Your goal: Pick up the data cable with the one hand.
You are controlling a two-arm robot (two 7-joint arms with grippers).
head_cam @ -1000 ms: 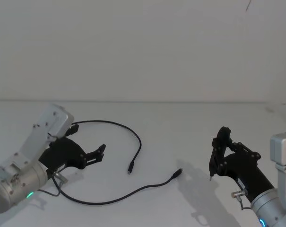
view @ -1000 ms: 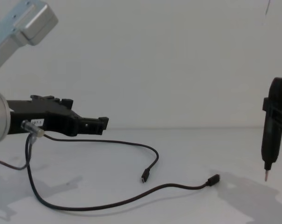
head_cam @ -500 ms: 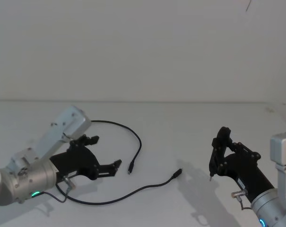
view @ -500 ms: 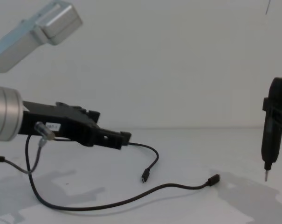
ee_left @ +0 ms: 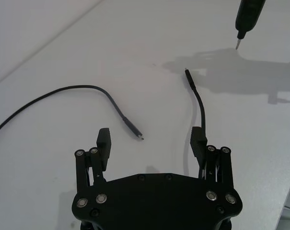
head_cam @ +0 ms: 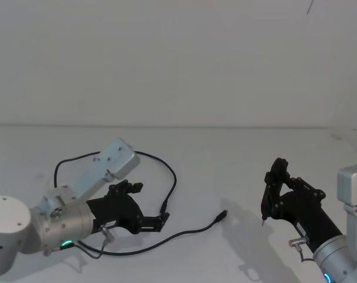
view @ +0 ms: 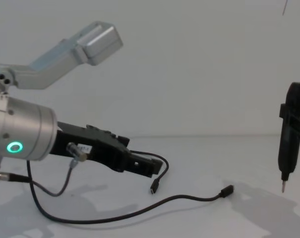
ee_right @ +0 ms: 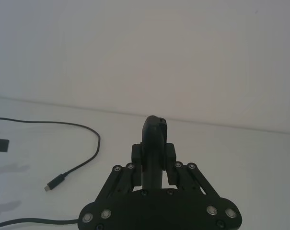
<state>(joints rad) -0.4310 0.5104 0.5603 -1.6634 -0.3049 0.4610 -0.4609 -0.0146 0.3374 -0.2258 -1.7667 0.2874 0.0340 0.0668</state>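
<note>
Reaching low over the white table (head_cam: 237, 159) in the head view, the left gripper (head_cam: 150, 202) has its jaws spread apart beside one plug end of the data cable (head_cam: 175, 177). The cable lies flat on the table, looping behind the left arm and round below it to its other plug, further right. The right gripper (head_cam: 264, 219) hangs above the table, well off to the right, holding a dark tapered tool with its tip pointing down.

In the left wrist view, the left gripper (ee_left: 151, 136) is wide open and holds nothing. One plug of the data cable (ee_left: 94, 87) lies between the two fingertips, touching neither, and the cable's other end runs close by one finger.

In the right wrist view, the right gripper (ee_right: 154, 122) has its fingers closed around the dark tool, with the data cable (ee_right: 98, 143) on the table beyond it.

In the chest view, the left gripper (view: 149, 166) tilts down just above the data cable (view: 184, 197). A short grey wire (view: 65, 181) dangles from its wrist. The tool in the right gripper (view: 282, 184) hangs upright at the right edge.
</note>
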